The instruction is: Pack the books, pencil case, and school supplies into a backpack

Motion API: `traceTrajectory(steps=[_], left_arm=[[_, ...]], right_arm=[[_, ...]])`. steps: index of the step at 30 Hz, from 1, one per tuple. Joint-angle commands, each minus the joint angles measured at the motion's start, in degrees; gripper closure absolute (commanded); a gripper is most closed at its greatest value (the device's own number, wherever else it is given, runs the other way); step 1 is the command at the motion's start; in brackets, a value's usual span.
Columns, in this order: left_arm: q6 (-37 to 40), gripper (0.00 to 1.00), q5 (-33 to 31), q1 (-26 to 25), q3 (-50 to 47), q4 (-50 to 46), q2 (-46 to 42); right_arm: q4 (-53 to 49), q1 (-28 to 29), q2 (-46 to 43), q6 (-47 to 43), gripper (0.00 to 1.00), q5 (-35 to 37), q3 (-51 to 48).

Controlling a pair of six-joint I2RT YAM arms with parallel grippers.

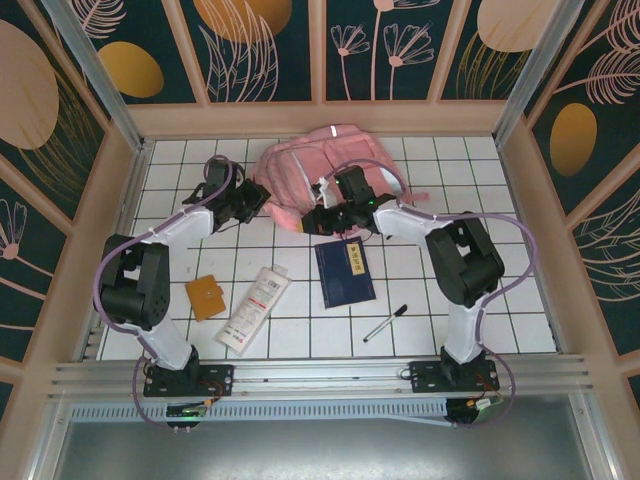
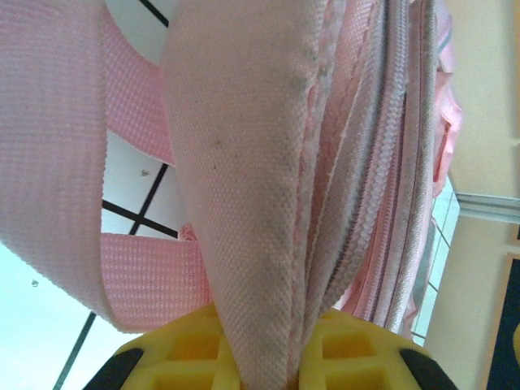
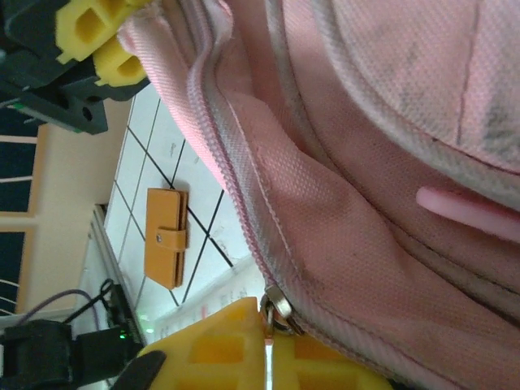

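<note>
The pink backpack (image 1: pixel 330 165) lies at the back middle of the table. My left gripper (image 1: pixel 262 200) is at its left edge, shut on a fold of the pink fabric (image 2: pixel 244 203), with its yellow pads (image 2: pixel 357 353) on either side. My right gripper (image 1: pixel 318 215) is at the near edge, shut on the metal zipper pull (image 3: pixel 279 313) at the end of the zipper line (image 3: pixel 236 203). The navy book (image 1: pixel 344 272) lies just in front of it. The white pencil case (image 1: pixel 254 307) and the orange-brown square item (image 1: pixel 206 296) lie front left. A slim pen (image 1: pixel 385 323) lies front right.
A loose pink strap (image 2: pixel 138 268) hangs across the left wrist view over the white tiled table (image 1: pixel 480 200). Wooden walls (image 1: pixel 520 180) close in the table at the back and sides. The left gripper (image 3: pixel 97 45) appears at the top left of the right wrist view.
</note>
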Motion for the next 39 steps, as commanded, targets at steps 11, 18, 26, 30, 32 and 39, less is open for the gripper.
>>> traceTrajectory(steps=[11,18,26,30,32,39], left_arm=[[-0.9,1.0,8.6,-2.8,-0.4,4.6,1.9],[1.6,1.0,9.1,-2.8,0.8,3.1,2.1],[3.6,0.97,10.3,-2.8,0.8,2.4,1.4],[11.7,0.7,14.4,-1.8,5.7,-3.4,2.8],[19.5,0.45,17.0,0.8,8.9,-9.5,2.0],[36.4,0.13,12.0,0.4,16.5,-30.8,-4.0]], right_arm=[[-13.0,-1.8,-24.0,-44.8,0.48,19.8,-15.3],[0.4,-4.6,-27.6,-70.4,0.36,23.7,-21.3],[15.0,-4.8,-14.2,-75.4,0.47,30.7,-19.4],[16.8,-5.0,-13.4,-75.0,0.96,30.1,-18.9],[16.9,-5.2,-13.9,-74.1,1.0,27.5,-18.7],[25.4,-6.0,-16.3,-65.8,1.0,19.8,-20.7]])
